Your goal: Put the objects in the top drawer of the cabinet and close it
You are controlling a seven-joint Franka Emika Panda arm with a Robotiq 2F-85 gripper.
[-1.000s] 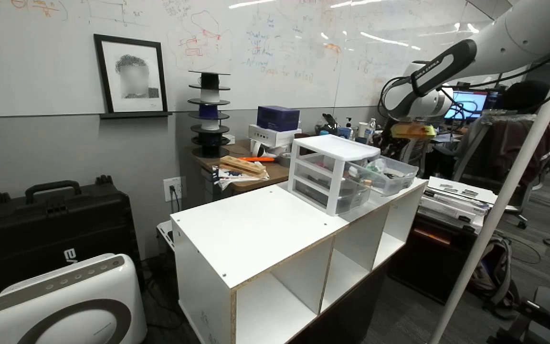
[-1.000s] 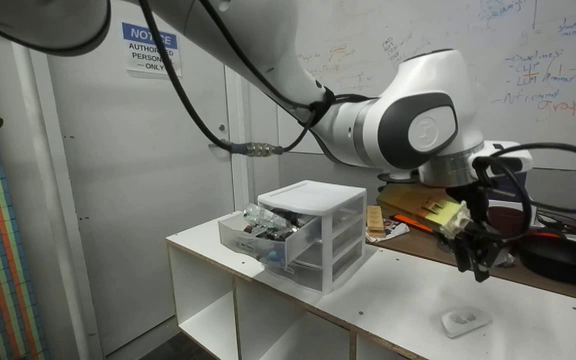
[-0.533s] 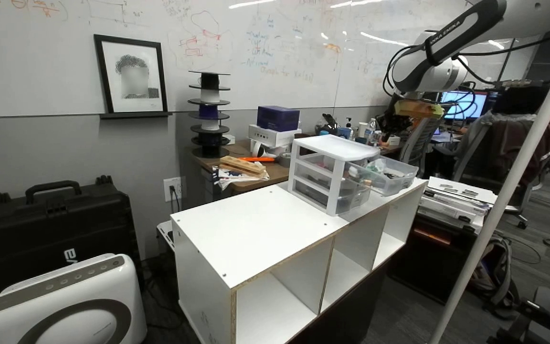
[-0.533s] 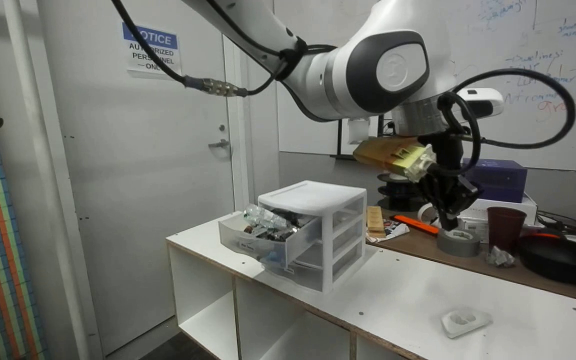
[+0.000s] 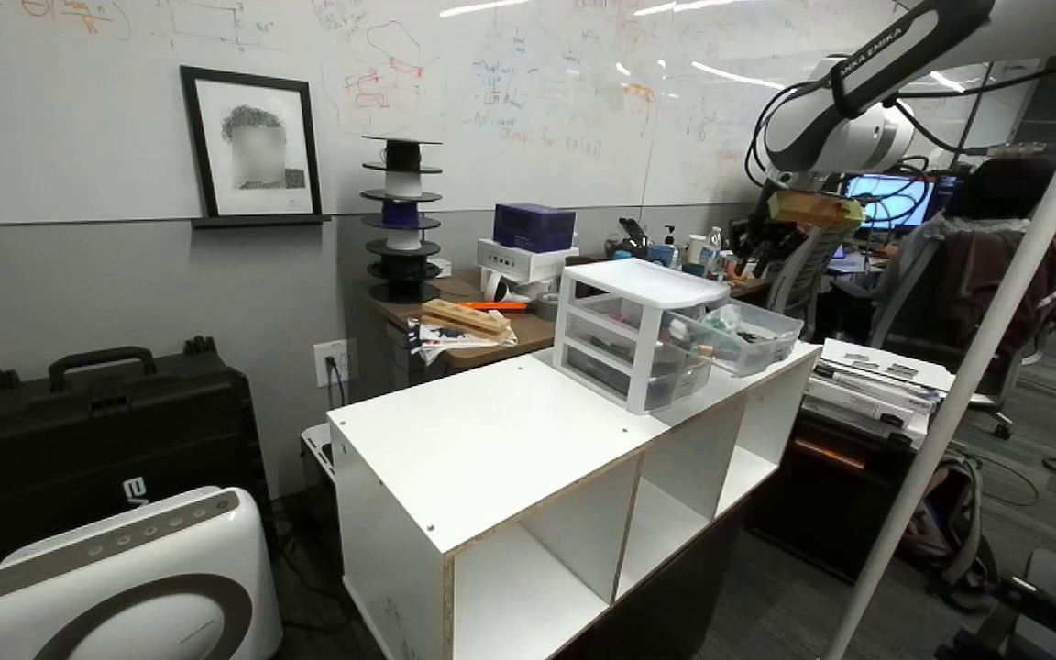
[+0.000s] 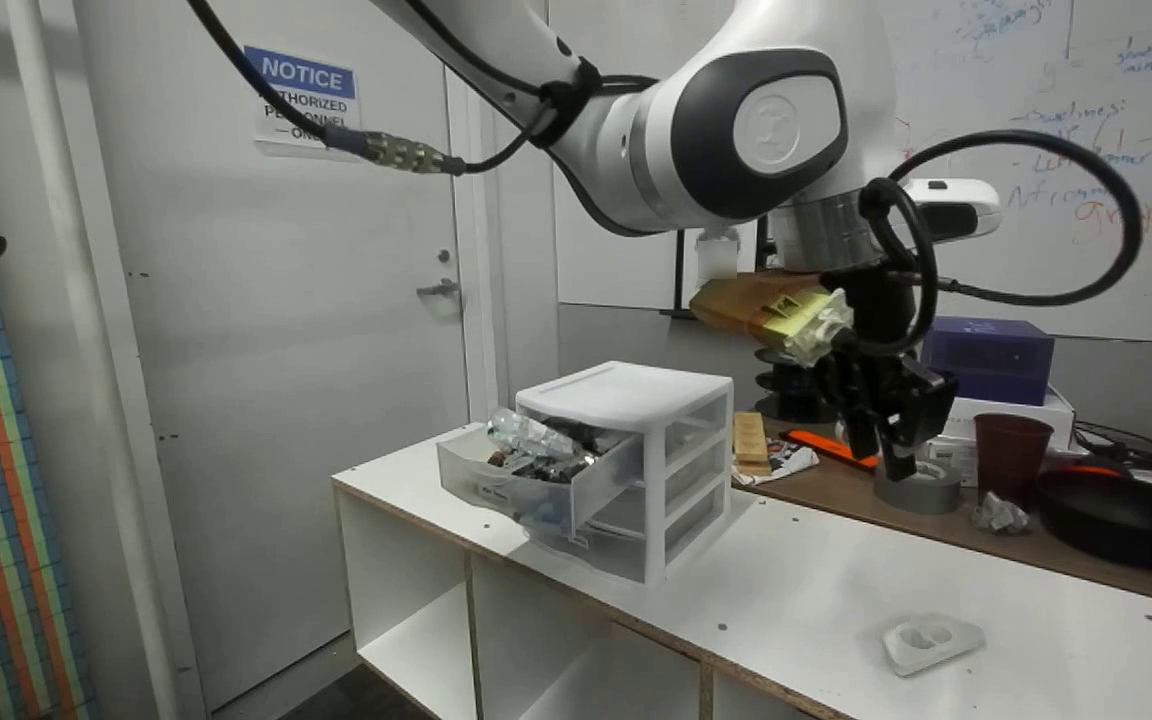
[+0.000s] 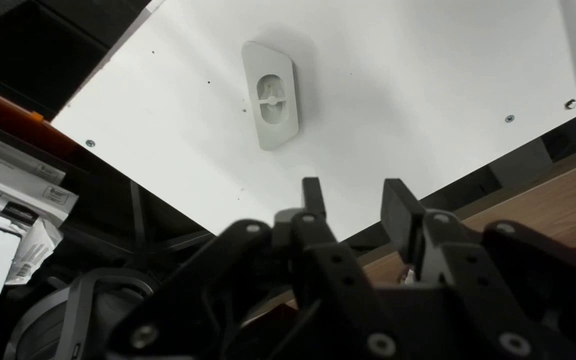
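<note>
The cabinet (image 6: 626,395) is a small white unit with translucent drawers; it also shows in an exterior view (image 5: 643,280). Its top drawer (image 6: 506,492) is pulled out, holding a clear plastic bottle (image 6: 533,436) and dark small items; the drawer shows also in an exterior view (image 5: 771,353). A small white plastic piece (image 6: 931,645) with an oval recess lies on the white shelf unit's top; the wrist view shows it (image 7: 272,100) ahead of the fingertips. My gripper (image 6: 882,460) is open and empty, well above the shelf top; its fingers stand apart in the wrist view (image 7: 350,192).
The white shelf unit (image 6: 806,580) carries the cabinet. Behind it, a wooden desk (image 6: 836,495) holds a tape roll (image 6: 921,490), a maroon cup (image 6: 1011,455), a black pan (image 6: 1121,525) and a purple box (image 6: 991,365). A white pole (image 5: 959,394) stands in front.
The arm has risen from lower over the shelf top and shifted back toward the cabinet's side; in the last half second it moved only slightly. The white piece and drawer have not moved.
</note>
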